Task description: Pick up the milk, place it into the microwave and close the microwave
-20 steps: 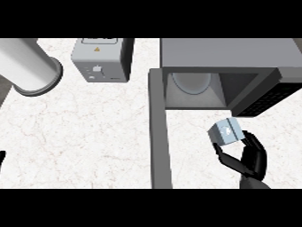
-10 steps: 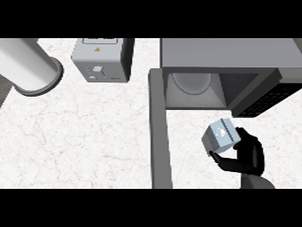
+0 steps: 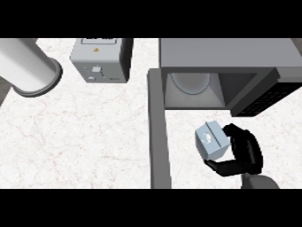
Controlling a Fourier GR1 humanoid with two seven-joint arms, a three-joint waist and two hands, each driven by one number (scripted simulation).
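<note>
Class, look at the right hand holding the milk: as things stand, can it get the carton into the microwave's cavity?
Probably yes. The right hand is curled round the milk just in front of the microwave, whose door stands open, with nothing between them.

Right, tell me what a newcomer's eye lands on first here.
First the right robot hand at lower right, curled round the pale milk carton, just in front of the open microwave with its door swung out to the left. Then the grey toaster at the top and a big white cylinder at upper left.
</note>
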